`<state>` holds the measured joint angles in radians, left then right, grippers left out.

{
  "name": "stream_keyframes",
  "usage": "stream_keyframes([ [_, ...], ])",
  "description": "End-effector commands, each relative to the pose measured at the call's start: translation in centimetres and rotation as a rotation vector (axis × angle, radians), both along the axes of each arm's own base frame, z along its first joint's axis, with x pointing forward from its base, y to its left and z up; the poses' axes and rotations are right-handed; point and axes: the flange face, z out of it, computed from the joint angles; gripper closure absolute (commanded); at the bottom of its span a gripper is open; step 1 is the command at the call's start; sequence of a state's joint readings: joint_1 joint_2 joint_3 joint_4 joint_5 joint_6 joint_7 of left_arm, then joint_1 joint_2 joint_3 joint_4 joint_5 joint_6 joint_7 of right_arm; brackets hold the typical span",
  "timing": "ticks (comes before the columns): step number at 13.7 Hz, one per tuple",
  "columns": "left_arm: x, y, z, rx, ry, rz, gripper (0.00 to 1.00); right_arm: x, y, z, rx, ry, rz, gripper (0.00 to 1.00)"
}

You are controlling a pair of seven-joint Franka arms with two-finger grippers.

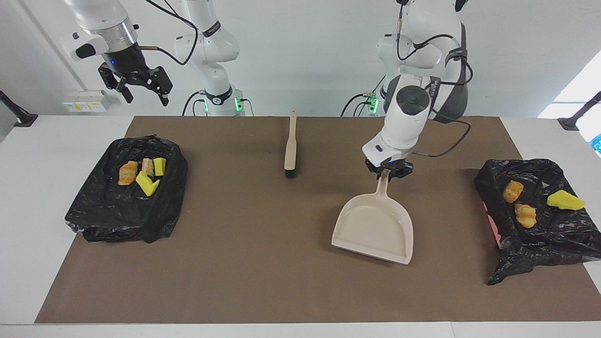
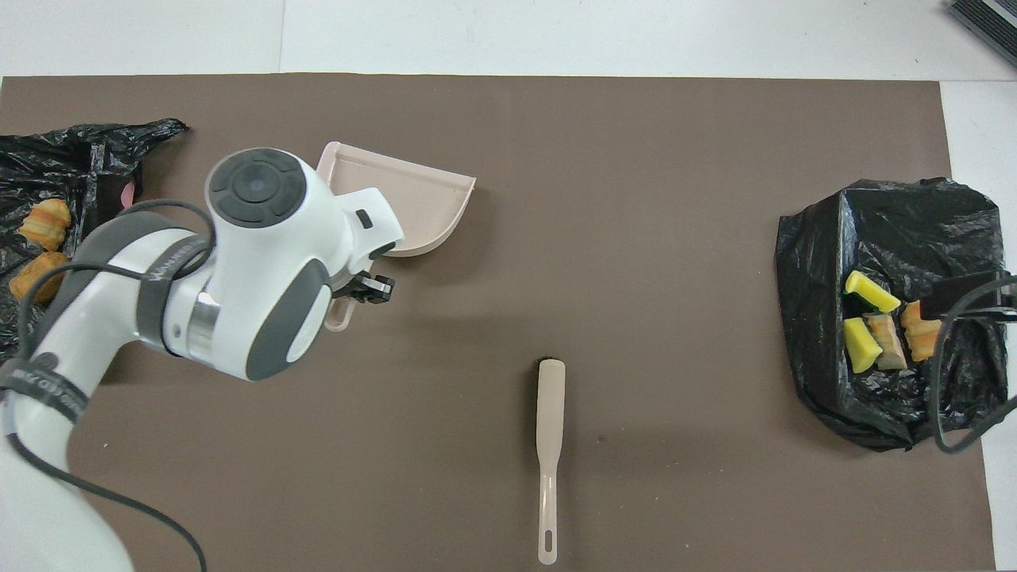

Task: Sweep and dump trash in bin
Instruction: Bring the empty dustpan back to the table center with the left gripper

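Two black bag-lined bins sit at the ends of the brown mat [image 1: 263, 263] on the counter [image 1: 65, 126]. The bin at the left arm's end [image 1: 540, 234] holds three bits of trash: two tan-orange lumps [image 1: 513, 191] [image 1: 525, 215] and a yellow sponge piece [image 1: 565, 201]. The bin at the right arm's end [image 1: 117, 211] holds four, as far as the cluster can be separated: an orange lump [image 1: 127, 172], a paler lump [image 1: 147, 166] and two yellow sponge pieces [image 1: 159, 166] [image 1: 147, 184].

The left tool [image 1: 388, 172] is pinched on the handle of the empty beige dustpan [image 1: 373, 227], which hangs over the mat between the brush and the bin at the left arm's end, its open lip pointing away from the robots. The right tool [image 1: 143, 89] waits raised above the counter's edge near its bin, fingers spread and empty. The beige brush [image 1: 290, 145] lies on the mat near the robots, bristles pointing away from them.
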<state>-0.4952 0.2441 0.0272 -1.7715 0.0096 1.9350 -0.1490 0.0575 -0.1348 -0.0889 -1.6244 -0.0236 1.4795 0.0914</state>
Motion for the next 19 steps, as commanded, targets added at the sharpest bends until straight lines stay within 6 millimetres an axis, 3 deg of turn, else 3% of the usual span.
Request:
stream_keyframes([
  [1,0.8,-4.6,-0.9,-0.047,0.013,0.050,1.00,-0.5,-0.2,0.1,0.002,-0.001,0.013,0.00],
  [3,-0.8,-8.9,-1.1,-0.060,0.002,0.057,1.00,-0.5,-0.1,0.1,0.002,-0.001,0.014,0.00],
  [4,-0.9,-10.0,-0.7,-0.068,-0.008,0.064,1.00,-0.5,-0.1,0.1,0.002,-0.001,0.014,0.00],
  [7,-1.1,-14.4,-2.4,-0.041,-0.016,0.124,1.00,-0.5,-0.1,0.1,0.002,-0.001,0.014,0.00],
  [11,-0.6,-14.7,-2.3,-0.072,-0.071,0.226,1.00,-0.5,-0.1,0.1,0.002,-0.001,0.014,0.00],
  [14,-0.2,-13.7,-4.4,-0.090,-0.085,0.255,1.00,-0.5,-0.2,0.1,0.002,-0.001,0.013,0.00],
  [15,-0.1,-13.5,-4.4,-0.090,-0.085,0.261,0.94,-0.5,-0.2,0.1,0.002,-0.001,0.013,0.00],
  [16,0.0,-13.5,-4.3,-0.095,-0.091,0.259,0.75,-0.5,-0.1,0.1,0.002,-0.001,0.014,0.00],
  [19,1.0,-11.6,-3.5,-0.099,-0.078,0.296,0.00,-0.5,-0.1,0.1,0.002,-0.001,0.014,0.00],
])
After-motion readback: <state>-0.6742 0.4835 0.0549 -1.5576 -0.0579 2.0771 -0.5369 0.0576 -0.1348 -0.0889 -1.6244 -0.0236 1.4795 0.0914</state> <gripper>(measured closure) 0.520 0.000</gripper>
